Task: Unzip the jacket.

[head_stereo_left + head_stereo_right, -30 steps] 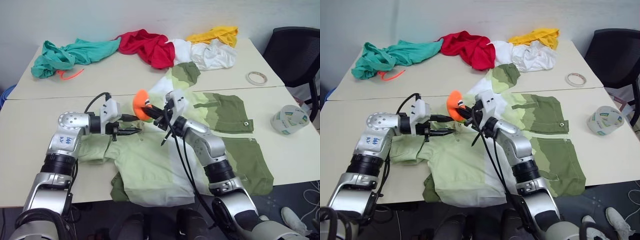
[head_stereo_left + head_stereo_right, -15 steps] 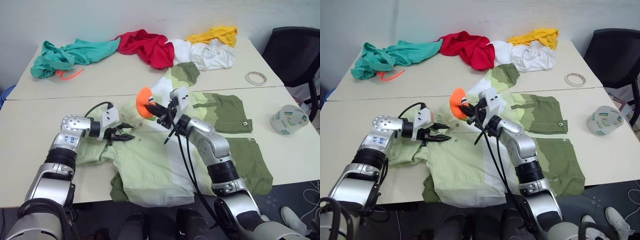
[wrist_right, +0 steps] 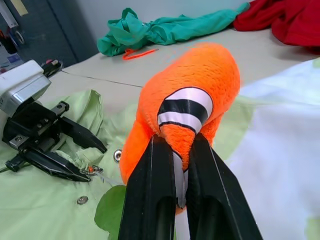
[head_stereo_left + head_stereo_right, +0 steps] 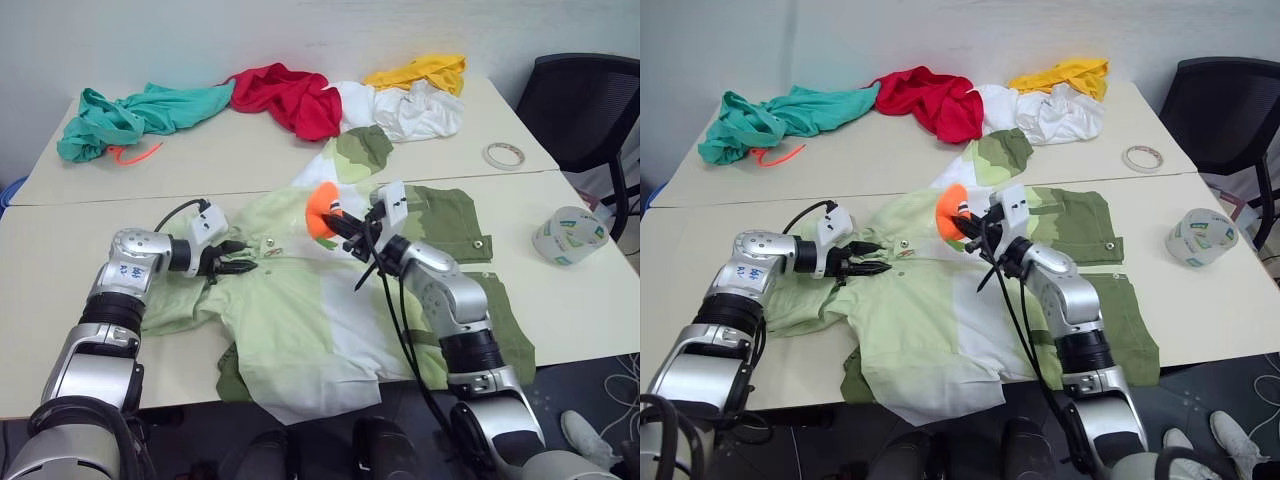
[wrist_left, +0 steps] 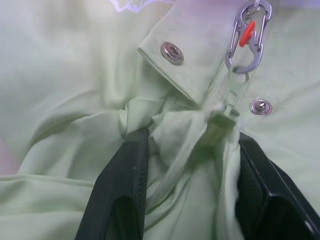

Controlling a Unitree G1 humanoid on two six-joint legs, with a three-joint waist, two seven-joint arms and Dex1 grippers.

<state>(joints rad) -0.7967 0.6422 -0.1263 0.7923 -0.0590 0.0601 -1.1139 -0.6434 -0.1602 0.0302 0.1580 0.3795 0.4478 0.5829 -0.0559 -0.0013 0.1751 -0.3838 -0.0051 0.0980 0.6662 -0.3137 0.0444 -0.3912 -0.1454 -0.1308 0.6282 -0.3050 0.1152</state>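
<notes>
Lime-green, white and olive cloth covers the near table (image 4: 40, 300) in the head views, where the jacket (image 4: 330, 300) lies spread flat on its back across the front edge, its collar end toward the left. At its pale-green upper front, the left gripper (image 4: 236, 267) presses low into the fabric, apparently pinning the cloth so the zipper has something to pull against. The right gripper (image 4: 345, 224) hangs just above the jacket's middle, its fingers pinched shut on an orange plush fish (image 4: 321, 196), which looks to be a pull toy tied to the zipper. Behind, a teal garment (image 4: 140, 108), a red garment (image 4: 285, 95), white cloth (image 4: 400, 108) and a yellow garment (image 4: 420, 70) are heaped along the far table, with a tape roll (image 4: 503, 155) and a clear plastic cup (image 4: 568, 236) to the right and a black office chair (image 4: 585, 110) at the corner. In the left wrist view, the two black fingers (image 5: 125, 190) are closed on a bunch of green cloth beside the zipper track, below a metal carabiner (image 5: 248, 36) and snap buttons (image 5: 172, 52). In the right wrist view, the closed fingers (image 3: 152, 200) clamp the striped fish, with the other gripper on the green cloth beyond.
</notes>
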